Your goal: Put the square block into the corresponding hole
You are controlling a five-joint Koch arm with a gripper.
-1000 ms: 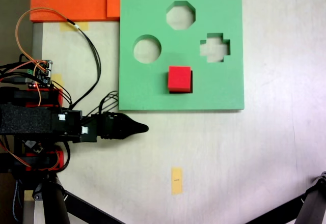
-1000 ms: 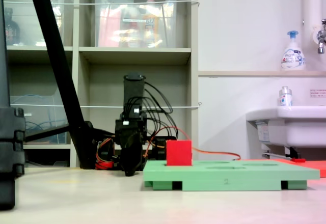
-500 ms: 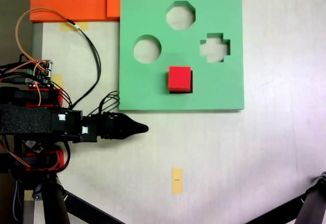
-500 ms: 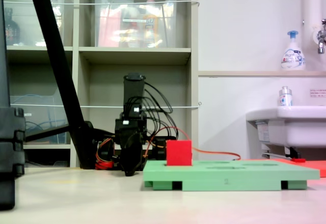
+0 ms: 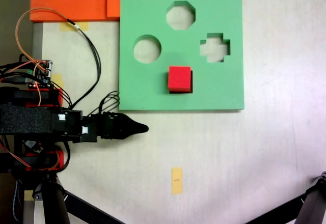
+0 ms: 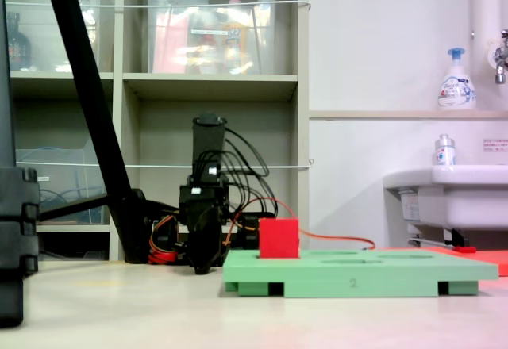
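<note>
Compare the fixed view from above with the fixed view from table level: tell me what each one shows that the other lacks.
From above: the round cut-out, the octagonal one, the cross-shaped one, and the yellow tag. From table level: the red cube stands well proud of the green board; shelves and a sink lie behind. Both show cube, board and the gripper away from the board.

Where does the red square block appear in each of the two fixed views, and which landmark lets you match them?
Fixed view from above: the square block sits in the lower middle of the green foam board.
Fixed view from the side: the square block stands at the board's left end.
Shared landmark: the green foam board.
</note>
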